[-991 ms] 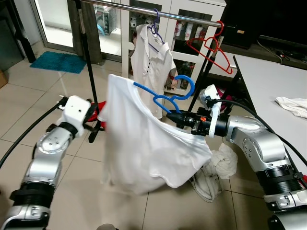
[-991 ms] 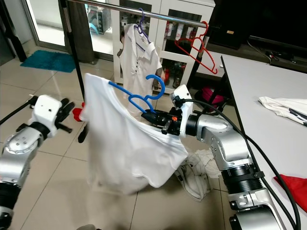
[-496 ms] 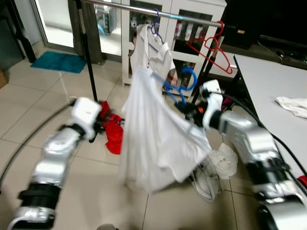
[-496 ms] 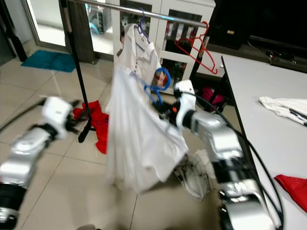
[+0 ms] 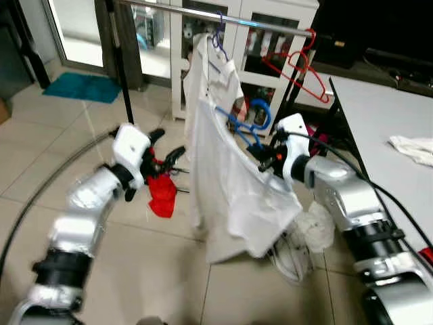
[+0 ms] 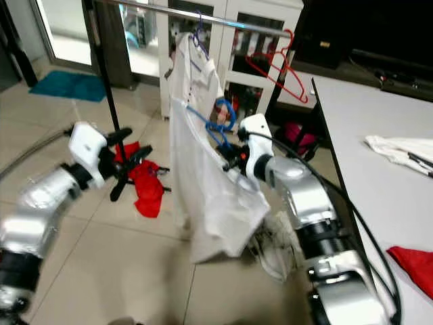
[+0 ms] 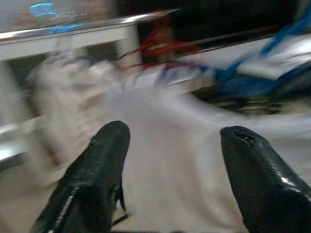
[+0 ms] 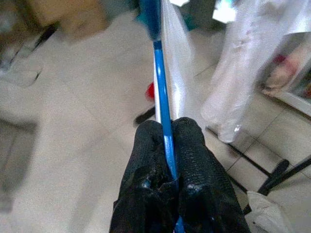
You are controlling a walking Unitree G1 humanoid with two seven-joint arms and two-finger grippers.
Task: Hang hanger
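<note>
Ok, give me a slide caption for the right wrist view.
Right gripper shut on the blue hanger, white shirt draped alongside, tiled floor below.

Left wrist view motion-blurred; white shirt [image 5: 233, 196] hides part of blue hanger [image 5: 245, 125]; tabletop [image 5: 379, 115] cut by picture edge.
</note>
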